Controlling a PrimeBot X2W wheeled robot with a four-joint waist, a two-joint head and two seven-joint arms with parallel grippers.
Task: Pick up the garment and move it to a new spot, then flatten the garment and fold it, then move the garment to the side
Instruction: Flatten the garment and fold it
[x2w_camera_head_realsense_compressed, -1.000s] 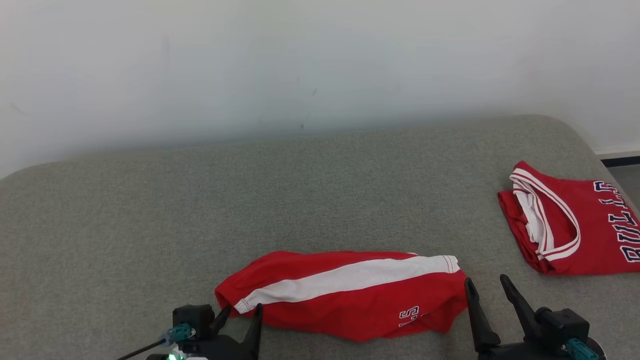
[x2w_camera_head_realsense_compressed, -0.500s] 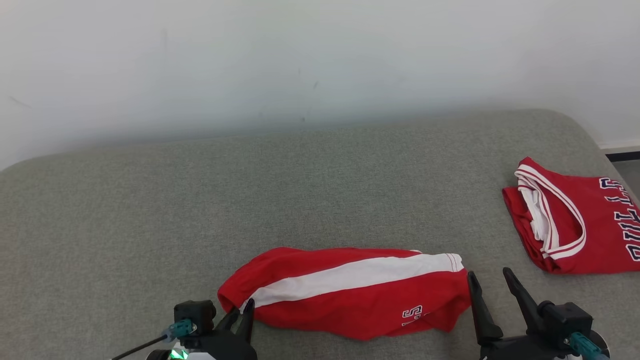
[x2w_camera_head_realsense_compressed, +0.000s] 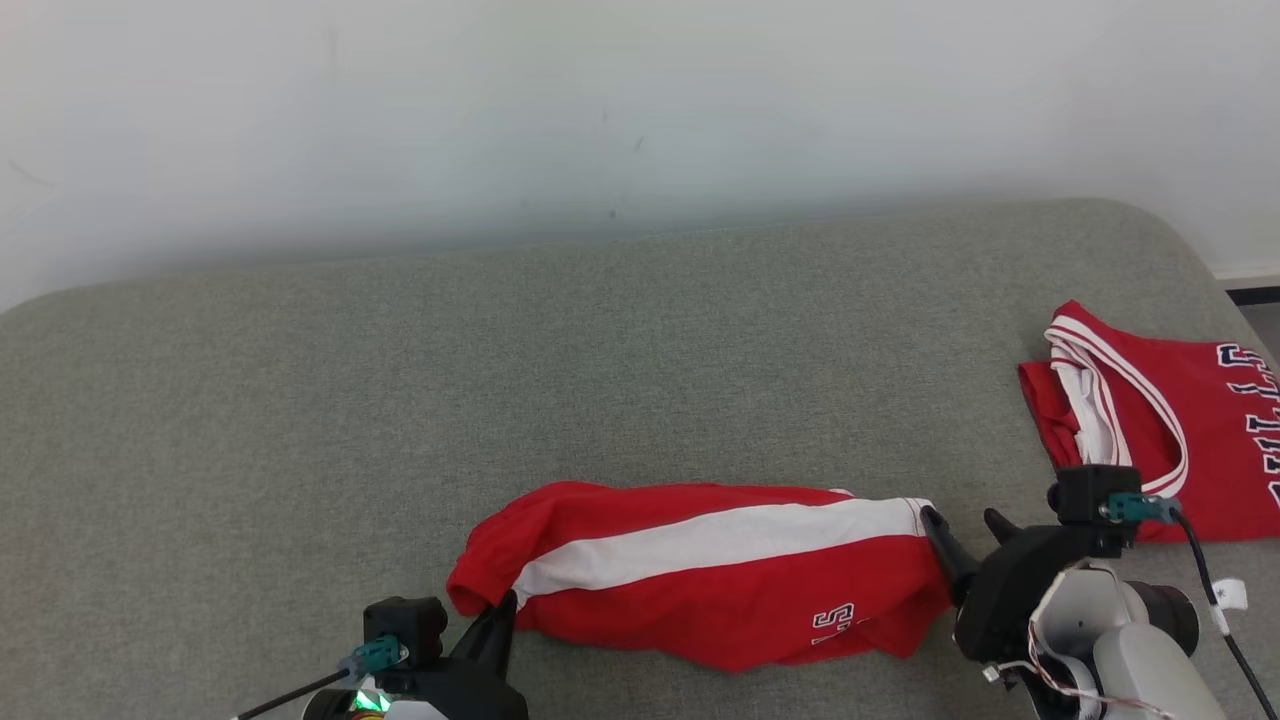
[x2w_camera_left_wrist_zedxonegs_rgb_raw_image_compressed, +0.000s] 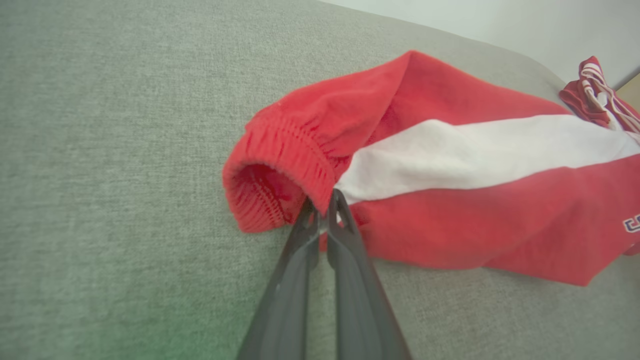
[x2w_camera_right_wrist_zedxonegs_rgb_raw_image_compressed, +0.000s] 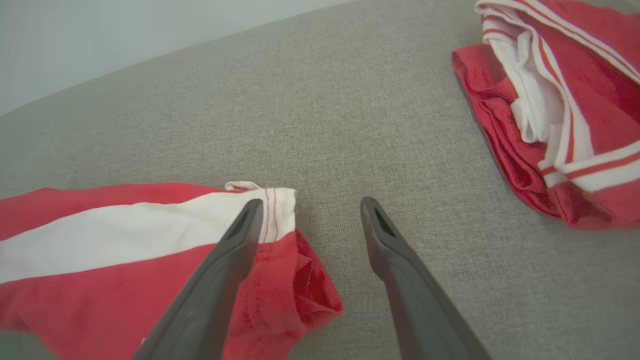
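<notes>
Currently, L end effector (x2w_camera_left_wrist_zedxonegs_rgb_raw_image_compressed: 324, 201) pinches garment (x2w_camera_left_wrist_zedxonegs_rgb_raw_image_compressed: 450, 165) waistband.

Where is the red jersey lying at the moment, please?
In the head view the red jersey lies at the grey cushion's right edge, apart from the red shorts, just beyond the right tool.

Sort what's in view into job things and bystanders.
Job: red cloth shorts with white side stripe; left pincer, shut on their waistband; right pincer, open at their hem.
Bystanders: folded red jersey with white trim; grey fabric cushion.
</notes>
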